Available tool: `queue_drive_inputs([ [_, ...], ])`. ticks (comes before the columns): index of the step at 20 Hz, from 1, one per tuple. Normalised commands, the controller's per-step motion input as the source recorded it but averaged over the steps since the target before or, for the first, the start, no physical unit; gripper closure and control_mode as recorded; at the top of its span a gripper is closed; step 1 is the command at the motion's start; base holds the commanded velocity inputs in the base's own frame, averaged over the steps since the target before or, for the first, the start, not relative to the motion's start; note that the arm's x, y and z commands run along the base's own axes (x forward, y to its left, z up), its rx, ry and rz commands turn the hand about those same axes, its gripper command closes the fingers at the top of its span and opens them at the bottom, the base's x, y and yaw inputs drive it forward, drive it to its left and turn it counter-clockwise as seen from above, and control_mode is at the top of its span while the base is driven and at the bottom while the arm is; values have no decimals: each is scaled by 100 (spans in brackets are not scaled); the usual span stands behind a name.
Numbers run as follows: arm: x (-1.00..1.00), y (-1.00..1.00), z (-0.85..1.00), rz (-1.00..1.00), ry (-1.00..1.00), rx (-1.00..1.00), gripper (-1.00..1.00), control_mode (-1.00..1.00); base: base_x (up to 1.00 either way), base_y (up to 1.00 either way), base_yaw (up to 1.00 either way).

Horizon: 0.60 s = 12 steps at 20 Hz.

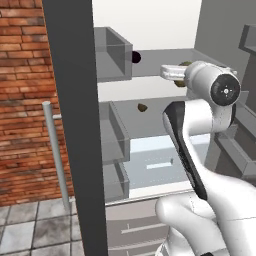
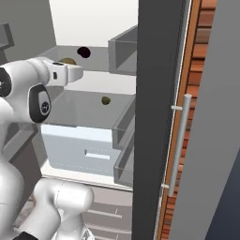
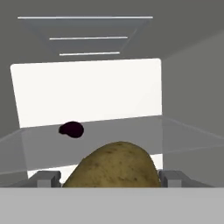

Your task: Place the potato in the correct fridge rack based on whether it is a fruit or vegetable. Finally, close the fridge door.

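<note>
Reaching deep into the open fridge, the white arm has its gripper (image 3: 112,177) up at the level of the fridge rack (image 1: 150,62), the higher of the two translucent panes. In the hand view the potato (image 3: 111,166) bulks large and tan-brown right between the two finger pads (image 3: 48,178) — jaws clamped on it from either side. From the right base view a sliver of the potato (image 2: 68,61) peeks out just behind the wrist, above the upper pane (image 2: 101,58); whether it touches the glass, I cannot tell.

Further back on that same rack sits a small near-black item (image 1: 135,57), well apart from the potato, close to the bright white back wall. Down on the lower pane lies a smaller dark-olive item (image 1: 142,107), alone. Below it — the white drawer box (image 2: 77,150).

Both panels of the fridge door (image 1: 75,125) stand wide open, grey bins (image 2: 124,49) showing on the inside, and a vertical bar handle (image 2: 178,143) against the brick wall.
</note>
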Motion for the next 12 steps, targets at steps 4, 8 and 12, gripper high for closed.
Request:
queue_drive_inputs([
  [4, 62, -20, 4, 0, -2, 0, 100, -100, 0, 0, 0],
  [8, 83, -33, 0, 0, 4, 0, 100, -100, 0, 0, 0],
  [12, 87, -29, 0, -1, 10, 0, 100, -100, 0, 0, 0],
])
